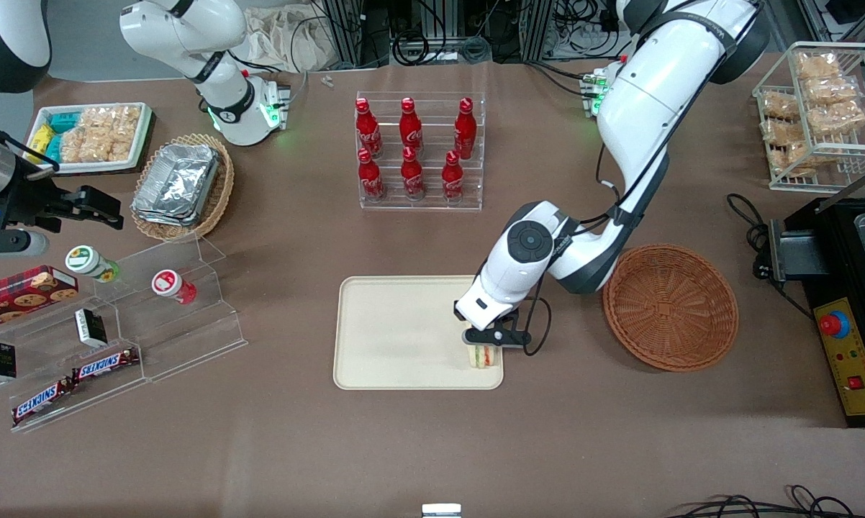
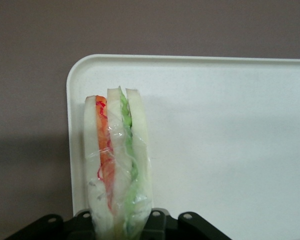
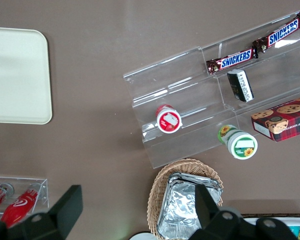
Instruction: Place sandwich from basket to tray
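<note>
My left gripper (image 1: 484, 347) is shut on the sandwich (image 1: 481, 357), a clear-wrapped wedge of white bread with green, orange and red layers. It holds the sandwich upright over the cream-beige tray (image 1: 396, 331), at the tray's corner nearest the front camera on the working arm's side. I cannot tell whether the sandwich touches the tray. The left wrist view shows the sandwich (image 2: 117, 160) in the gripper (image 2: 121, 227) above the tray's rounded corner (image 2: 215, 125). The reddish-brown wicker basket (image 1: 670, 306) lies empty beside the tray, toward the working arm's end.
A clear rack of red cola bottles (image 1: 419, 151) stands farther from the front camera than the tray. A clear stepped shelf with snacks (image 1: 137, 316), a pale wicker basket with foil containers (image 1: 182, 185) and a white snack tray (image 1: 91, 137) lie toward the parked arm's end. A black machine (image 1: 850, 302) stands beside the basket.
</note>
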Controlling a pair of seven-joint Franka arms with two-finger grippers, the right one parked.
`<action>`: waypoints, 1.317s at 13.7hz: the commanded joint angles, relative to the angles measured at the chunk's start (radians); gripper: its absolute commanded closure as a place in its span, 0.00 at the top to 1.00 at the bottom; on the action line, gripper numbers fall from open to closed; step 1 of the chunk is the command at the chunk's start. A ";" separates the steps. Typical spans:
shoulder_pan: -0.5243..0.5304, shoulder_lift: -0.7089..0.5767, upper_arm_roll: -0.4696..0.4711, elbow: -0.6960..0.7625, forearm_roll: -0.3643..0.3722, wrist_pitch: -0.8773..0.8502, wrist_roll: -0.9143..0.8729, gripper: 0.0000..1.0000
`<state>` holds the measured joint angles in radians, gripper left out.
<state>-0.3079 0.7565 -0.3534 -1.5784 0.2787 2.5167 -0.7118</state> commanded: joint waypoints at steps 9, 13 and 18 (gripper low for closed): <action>0.055 -0.242 0.004 0.006 0.036 -0.310 -0.121 1.00; 0.162 -0.443 -0.016 0.009 -0.125 -0.591 0.039 1.00; 0.419 -0.701 -0.047 0.002 -0.250 -0.995 0.377 1.00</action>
<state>0.0247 0.1549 -0.3779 -1.5320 0.0584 1.5960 -0.4124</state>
